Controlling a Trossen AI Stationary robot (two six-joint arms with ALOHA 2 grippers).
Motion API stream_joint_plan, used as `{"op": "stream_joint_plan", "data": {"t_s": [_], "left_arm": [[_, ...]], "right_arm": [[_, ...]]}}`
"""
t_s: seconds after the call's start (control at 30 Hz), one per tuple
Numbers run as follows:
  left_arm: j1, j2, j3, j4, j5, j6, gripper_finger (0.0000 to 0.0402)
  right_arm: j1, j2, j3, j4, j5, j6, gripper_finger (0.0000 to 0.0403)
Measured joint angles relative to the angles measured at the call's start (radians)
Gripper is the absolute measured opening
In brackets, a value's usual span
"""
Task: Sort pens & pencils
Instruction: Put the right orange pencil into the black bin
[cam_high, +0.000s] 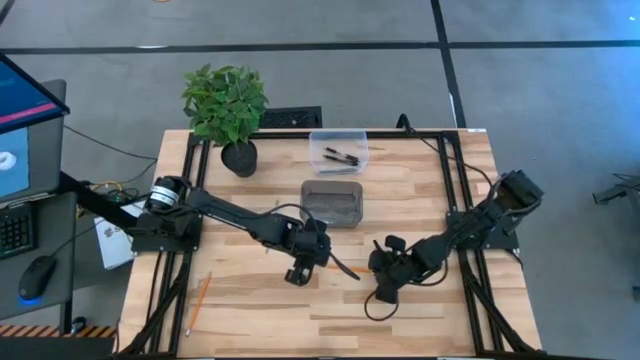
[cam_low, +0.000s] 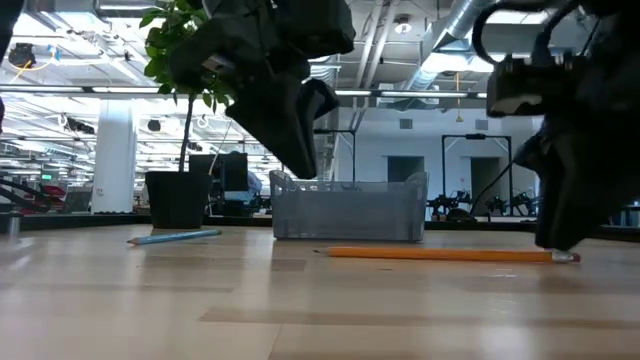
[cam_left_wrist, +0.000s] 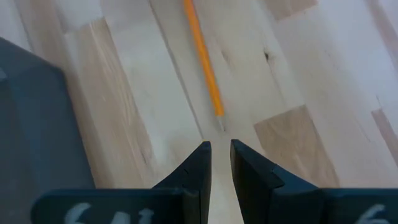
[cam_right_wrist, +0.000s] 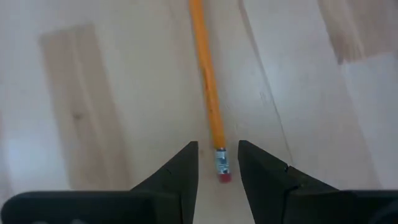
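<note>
Orange wooden pencil with pink eraser (cam_low: 440, 254): lies flat on the pale butcher-block table (cam_high: 420, 310), mid-table, between the two grippers and in front of the grey tray.

Left gripper (cam_left_wrist: 219, 152): hangs just over the pencil's sharpened tip; fingers a narrow slot apart, holding nothing.

Right gripper (cam_right_wrist: 217, 155): sits at the eraser end, which lies between its fingers; jaws part-open with a gap on each side, so no grip yet.

Second orange pencil (cam_high: 200, 293): near the table's front-left edge, well apart from both arms.

Light blue pencil (cam_low: 175, 237): seen lying on the table in the low view; not made out from above.

Clear plastic bin (cam_high: 338, 149): at the far edge beside the potted green plant (cam_high: 227, 110); two black pens (cam_high: 341, 156) lie inside. The third pen is not seen.

Grey rectangular tray (cam_high: 332, 203): just in front of the clear bin; contents cannot be told.

Step in hand, by judgement: picking up the central pencil, with pens largely sorted. The next move calls for one gripper to close on the thin shaft, low against the wood, while the other keeps clear.

Room: open wood lies in front of and either side of the pencil. The black frame rails near the side edges and the tray wall limit the sweep.
</note>
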Motion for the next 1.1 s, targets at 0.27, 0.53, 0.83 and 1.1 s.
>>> {"op": "stream_joint_plan", "data": {"t_s": [0.27,0.53,0.83,1.1], "left_arm": [[0.007,0.0,0.0,-0.012,-0.002,0.011,0.0052],[0.011,0.0,0.0,-0.012,-0.003,0.011,0.0052],[0.011,0.0,0.0,-0.012,-0.002,0.011,0.0052],[0.011,0.0,0.0,-0.013,-0.002,0.01,0.0052]], "right_arm": [[0.022,-0.064,0.001,0.034,0.012,-0.009,0.0137],[0.019,-0.066,0.0,0.028,0.013,0.024,0.0103],[0.009,-0.066,0.0,-0.002,0.016,0.0,0.0015],[0.01,-0.062,-0.01,-0.029,0.015,-0.002,0.0074]]}}
